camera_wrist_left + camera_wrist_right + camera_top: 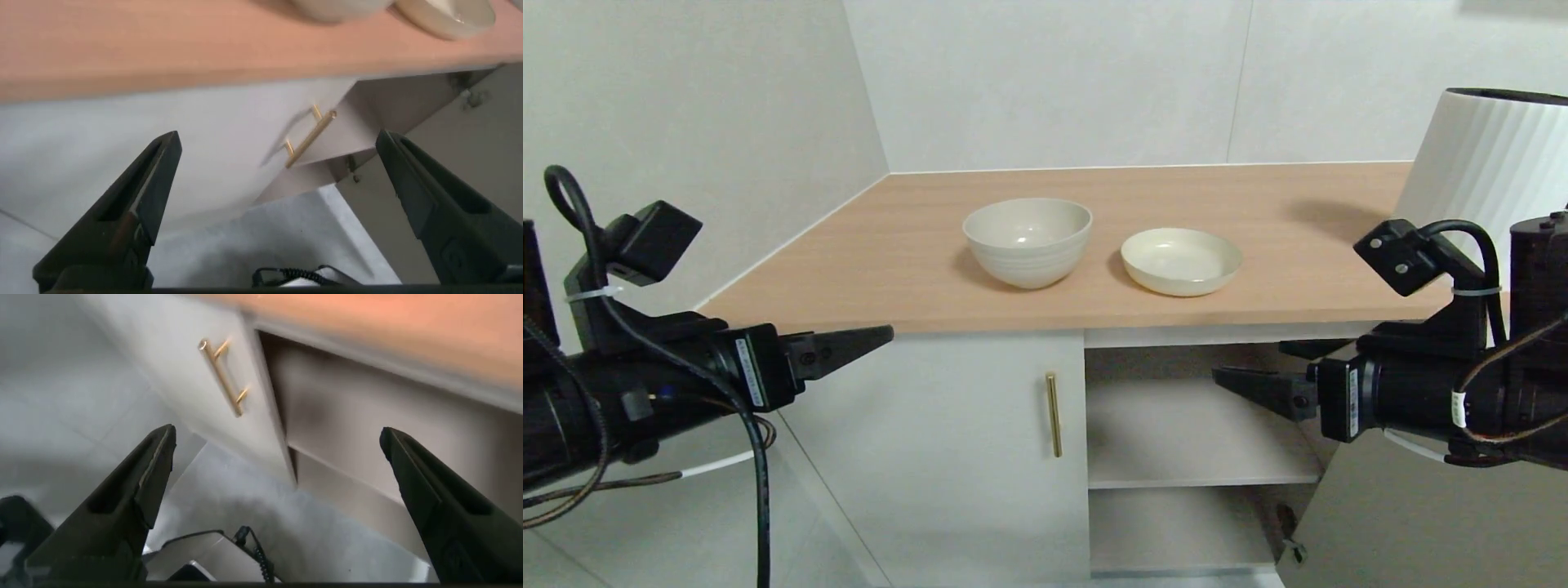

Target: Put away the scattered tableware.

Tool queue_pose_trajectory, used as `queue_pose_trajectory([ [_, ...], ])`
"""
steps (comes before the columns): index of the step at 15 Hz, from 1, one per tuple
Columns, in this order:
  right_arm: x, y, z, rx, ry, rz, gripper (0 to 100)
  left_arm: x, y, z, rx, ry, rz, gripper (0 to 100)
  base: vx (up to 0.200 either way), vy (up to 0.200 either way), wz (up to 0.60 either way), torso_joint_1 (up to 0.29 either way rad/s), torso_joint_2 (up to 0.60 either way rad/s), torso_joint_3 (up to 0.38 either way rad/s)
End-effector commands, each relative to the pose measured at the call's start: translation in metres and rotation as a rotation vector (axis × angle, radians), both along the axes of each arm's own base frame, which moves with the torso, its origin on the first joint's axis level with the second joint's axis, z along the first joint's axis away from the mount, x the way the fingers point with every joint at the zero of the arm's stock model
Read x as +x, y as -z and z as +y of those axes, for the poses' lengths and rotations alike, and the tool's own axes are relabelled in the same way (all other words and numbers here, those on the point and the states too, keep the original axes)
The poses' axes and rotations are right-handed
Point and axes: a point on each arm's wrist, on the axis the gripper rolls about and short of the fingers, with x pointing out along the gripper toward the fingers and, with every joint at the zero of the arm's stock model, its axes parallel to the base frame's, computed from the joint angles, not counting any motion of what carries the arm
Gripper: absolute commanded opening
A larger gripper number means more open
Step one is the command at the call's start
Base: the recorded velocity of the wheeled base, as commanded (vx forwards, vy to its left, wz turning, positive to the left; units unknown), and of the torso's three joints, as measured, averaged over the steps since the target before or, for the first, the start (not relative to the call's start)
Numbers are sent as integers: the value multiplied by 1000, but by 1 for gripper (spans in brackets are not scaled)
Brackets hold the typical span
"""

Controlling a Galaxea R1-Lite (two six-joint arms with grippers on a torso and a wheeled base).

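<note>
Nearest, the left gripper (870, 336) and right gripper (1250, 361) hang before the white cabinet (931, 457), both with jaws spread, holding nothing. Farther, on the wooden countertop (890, 253), the deep bowl (1027, 241) sits just left of the shallow dish (1181, 260), not touching

We see a wooden table (882, 253) carrying a deep cream bowl (1027, 241) and, just beside it, a shallow dish (1181, 261).

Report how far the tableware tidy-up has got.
Done: the cabinet is open, its shelf exposed. In hand: nothing; the left gripper and right gripper hang open before the cabinet. Left: the bowl and the shallow dish both sit on the countertop, not yet stored.
</note>
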Motion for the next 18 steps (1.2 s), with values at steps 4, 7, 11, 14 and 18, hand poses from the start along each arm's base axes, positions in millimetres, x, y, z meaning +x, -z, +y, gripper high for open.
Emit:
queue_pose_trajectory([
  [4,1,2,0,-4,1,7,100,5,4,-1,3,1,21,100,0,0,0,178,-460,-297],
  [7,3,4,2,-5,1,8,100,7,6,-2,6,-1,29,100,0,0,0,196,-473,-289],
  [11,5,7,3,-11,1,16,100,13,13,-4,13,5,59,100,0,0,0,209,-493,-286],
  [14,19,12,5,-7,21,-3,100,29,11,-9,15,8,68,100,0,0,0,214,-497,-276],
  [18,46,24,12,-24,45,-63,100,60,13,-17,22,6,93,100,0,0,0,49,-110,-65],
])
